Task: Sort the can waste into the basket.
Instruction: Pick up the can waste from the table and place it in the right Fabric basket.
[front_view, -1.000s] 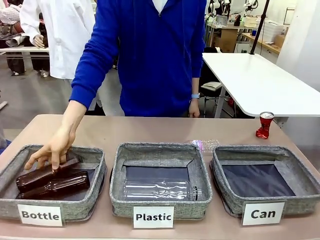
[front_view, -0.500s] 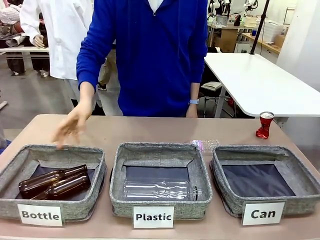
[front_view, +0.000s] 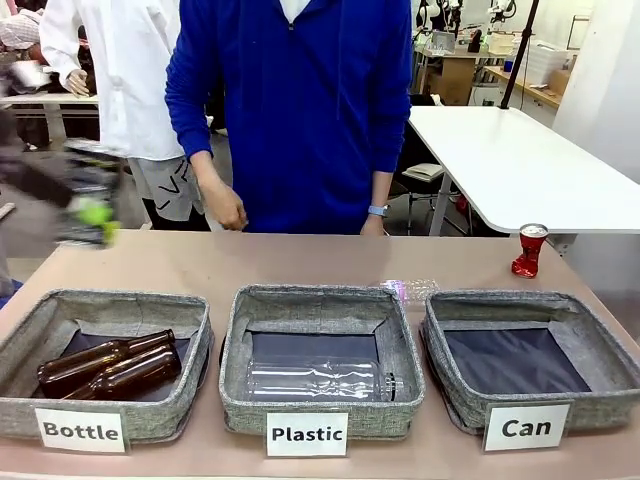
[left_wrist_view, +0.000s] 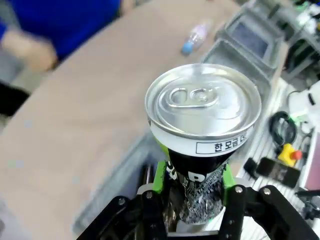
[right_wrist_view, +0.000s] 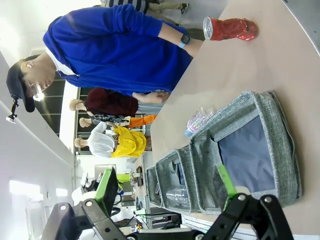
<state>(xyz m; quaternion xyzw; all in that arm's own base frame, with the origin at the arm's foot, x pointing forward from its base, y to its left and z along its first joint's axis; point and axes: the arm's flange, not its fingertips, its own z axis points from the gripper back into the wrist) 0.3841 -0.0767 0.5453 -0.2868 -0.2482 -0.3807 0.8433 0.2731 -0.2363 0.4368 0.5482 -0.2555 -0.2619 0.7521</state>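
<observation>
**Left pincer** (left_wrist_view: 194, 186) pinching the black can (left_wrist_view: 202, 107) low on its body, lid pointing away from the fingers. **Right pincer** (right_wrist_view: 167, 182) spread, holding nothing. Ahead of the right pincer lies the "Can" basket (right_wrist_view: 282, 130), its dark lining bare; beyond it stands the red can (right_wrist_view: 230, 28).

The carry probably goes best with a firm, level grip past the "Bottle" basket (front_view: 110, 300) and "Plastic" basket (front_view: 320, 292), then a low release over the lining to prevent bouncing.

**Surface:** smooth tan table (front_view: 300, 260).

**Room:** a person in blue (front_view: 300, 100) at the far side; a white table (front_view: 510, 160) behind.
</observation>
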